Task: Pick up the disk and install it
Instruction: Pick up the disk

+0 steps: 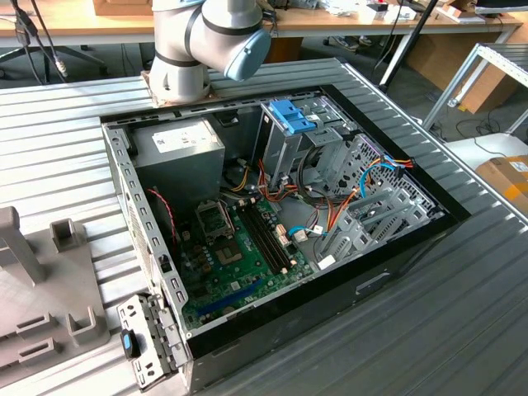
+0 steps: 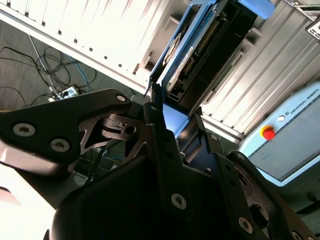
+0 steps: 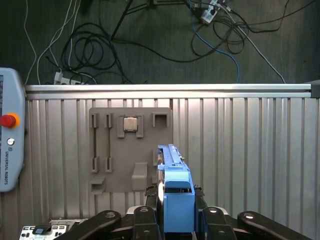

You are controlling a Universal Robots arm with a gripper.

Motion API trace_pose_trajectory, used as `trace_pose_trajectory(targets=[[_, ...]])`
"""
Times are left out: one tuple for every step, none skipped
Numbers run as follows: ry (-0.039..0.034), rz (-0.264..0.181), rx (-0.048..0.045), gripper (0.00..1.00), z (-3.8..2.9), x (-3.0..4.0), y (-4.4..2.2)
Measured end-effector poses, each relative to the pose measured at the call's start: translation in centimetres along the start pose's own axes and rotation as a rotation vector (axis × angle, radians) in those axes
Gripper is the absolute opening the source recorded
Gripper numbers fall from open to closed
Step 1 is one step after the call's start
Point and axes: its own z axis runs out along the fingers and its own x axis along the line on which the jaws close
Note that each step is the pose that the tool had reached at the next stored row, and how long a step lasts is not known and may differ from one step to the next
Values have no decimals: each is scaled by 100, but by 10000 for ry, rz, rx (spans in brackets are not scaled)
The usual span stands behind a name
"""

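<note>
Up over the ribbed metal table point(image 3: 250, 150), my gripper point(image 3: 176, 222) is clamped tight on the one disk point(image 3: 172, 165). It's held on edge, and its blue rail shows in both wrist views. On the table beyond it: one grey holder plate point(image 3: 107, 150) with one square chip point(image 3: 131, 124). Exterior view's got one open computer case point(image 1: 125, 198) with one blue clip point(image 1: 290, 115) on its cage.
</note>
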Motion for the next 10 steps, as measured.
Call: trace_pose_trajectory(targets=[[0,1,0,36,0,-1,-10],[0,1,0,36,1,-1,-21],[0,1,-1,36,0,-1,-29],[0,1,0,36,1,-1,-43],[0,1,0,36,1,-1,-60],[0,1,-1,36,1,-1,-70],[0,1,0,36,2,-1,-80],[0,1,0,36,2,-1,-91],[0,1,-1,36,2,-2,-102],[0,1,0,36,2,-2,-115]])
